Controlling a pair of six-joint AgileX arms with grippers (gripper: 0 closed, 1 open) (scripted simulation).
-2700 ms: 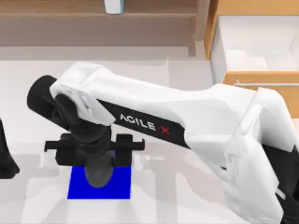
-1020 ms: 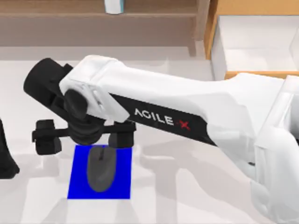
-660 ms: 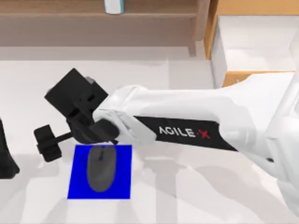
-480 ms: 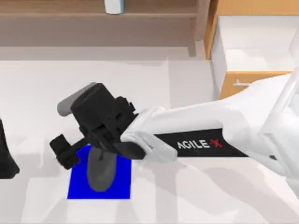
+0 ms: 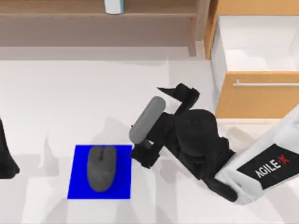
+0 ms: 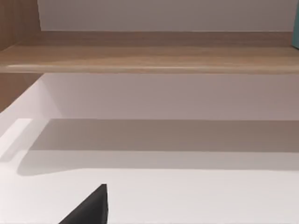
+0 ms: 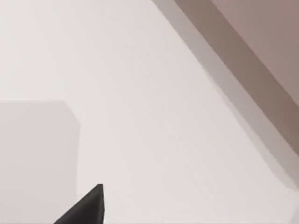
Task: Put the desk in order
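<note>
The desk [image 5: 60,93] is the broad white tabletop that takes up most of the top view. A brown wooden shelf [image 5: 93,11] runs along its far edge, and a light-wood drawer unit [image 5: 254,93] stands at the far right with its drawer [image 5: 257,46] pulled open. On the shelf stands a small pale blue and white object [image 5: 113,6], cut off by the edge of the view. Toward the near left of the desk lies a blue mat [image 5: 99,171], flat on the surface, and a dark grey mouse [image 5: 101,168] rests on it, roughly in the middle. Just beside the mat's right edge the right gripper [image 5: 159,116] hangs over the bare white top, turned on its side, with nothing in its grasp; I cannot tell how far its fingers stand apart. The white right arm [image 5: 261,170] reaches in from the lower right corner. The left arm [image 5: 5,156] sits parked at the left edge of the table; the spread of its fingers cannot be told either
</note>
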